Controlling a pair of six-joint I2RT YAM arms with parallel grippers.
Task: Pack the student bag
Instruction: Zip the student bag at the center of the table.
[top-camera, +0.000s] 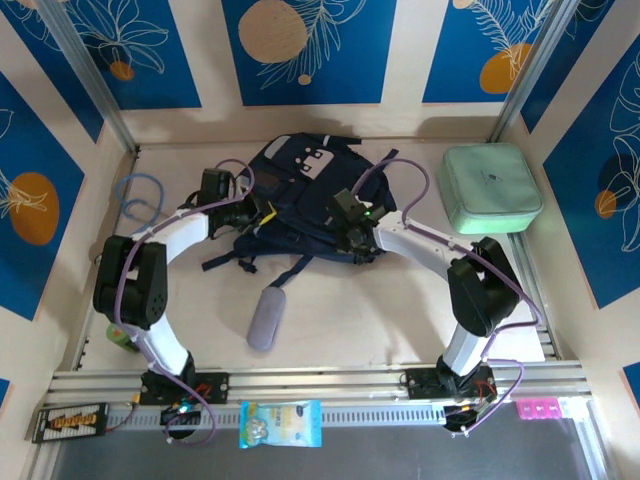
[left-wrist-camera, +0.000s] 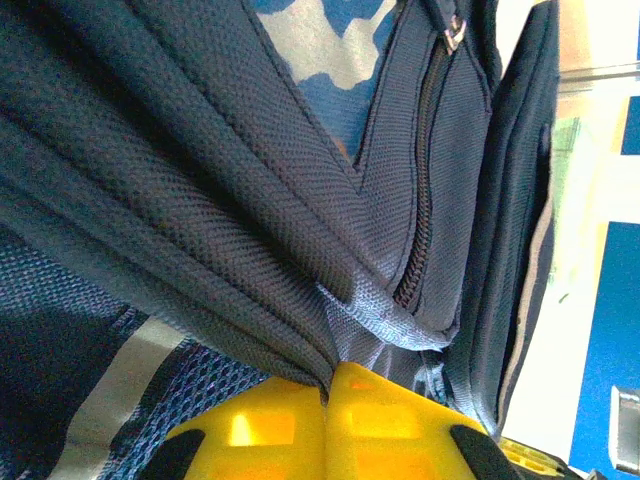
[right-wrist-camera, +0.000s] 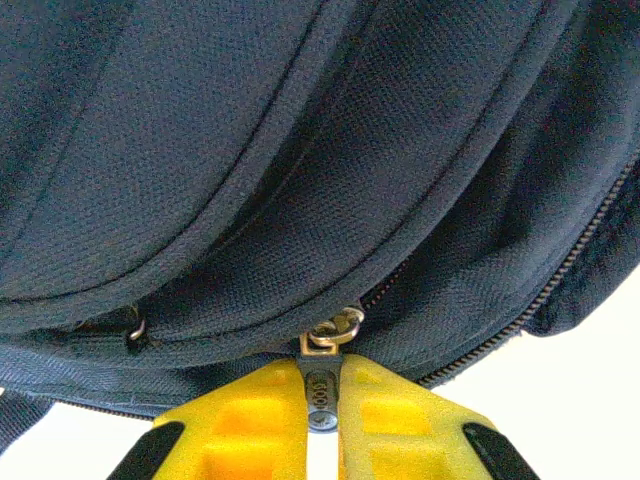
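As it lies toward twelve o'clock on the pale tabletop (top-camera: 400, 310), the large dark navy fabric backpack (top-camera: 300, 190) has both grippers at it: left gripper (left-wrist-camera: 327, 385) at its eight o'clock clenched on a cloth fold, right gripper (right-wrist-camera: 322, 405) at four o'clock part open around its metal zipper pull (right-wrist-camera: 333, 330).

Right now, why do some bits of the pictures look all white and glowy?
In the right wrist view the table beside the student bag is washed out to white, while the weave looks sharp; in the left wrist view the far right edge glares; the top external view is evenly lit.
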